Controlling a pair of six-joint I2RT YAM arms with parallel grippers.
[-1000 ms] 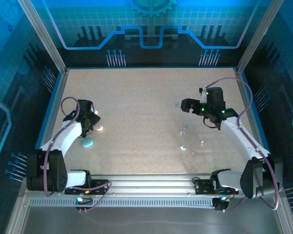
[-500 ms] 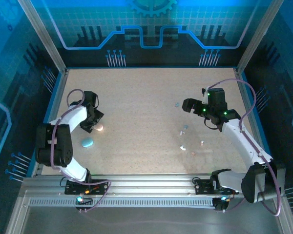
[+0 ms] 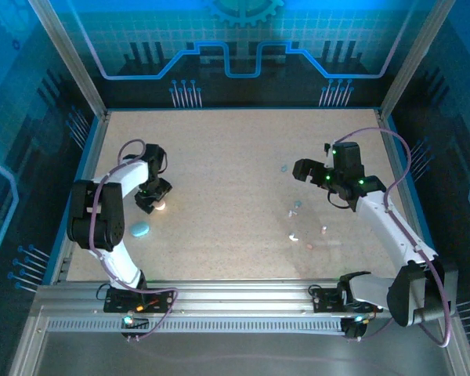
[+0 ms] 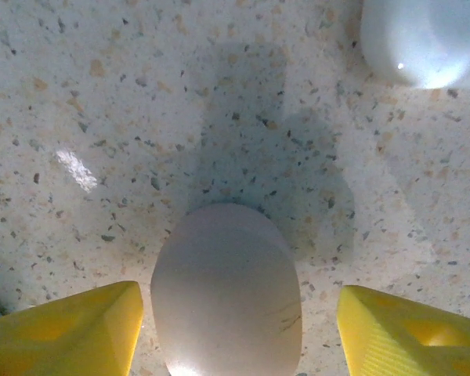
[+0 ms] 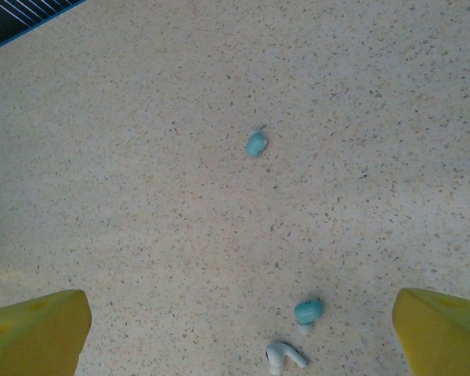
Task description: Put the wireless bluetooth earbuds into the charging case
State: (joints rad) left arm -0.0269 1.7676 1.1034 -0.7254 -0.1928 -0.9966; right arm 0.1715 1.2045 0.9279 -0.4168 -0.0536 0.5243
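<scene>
A pinkish oval charging case [image 4: 227, 294] lies on the table between my left gripper's [image 4: 239, 313] yellow fingers [image 4: 63, 329]. The jaws are open, with a thin gap on the left of the case and a wider one on the right. In the top view this gripper [image 3: 150, 200] stands over the pink case [image 3: 161, 206] at the left. My right gripper [image 5: 241, 313] is open and empty above the table. Below it lie two pale blue earbuds [image 5: 256, 143] [image 5: 308, 311] and a white earbud [image 5: 283, 356]. In the top view, several earbuds [image 3: 295, 207] are scattered below the right gripper [image 3: 301, 171].
A white case [image 4: 427, 39] sits just beyond the pink one. A blue case [image 3: 140, 229] lies nearer the front, left of centre. A pinkish earbud [image 3: 324, 230] lies at the right. The speckled table [image 3: 219, 149] is bounded by a metal frame.
The left arm has lowered and turned over the pink case, and its jaws have narrowed around it. The right arm has barely moved, its jaws unchanged.
</scene>
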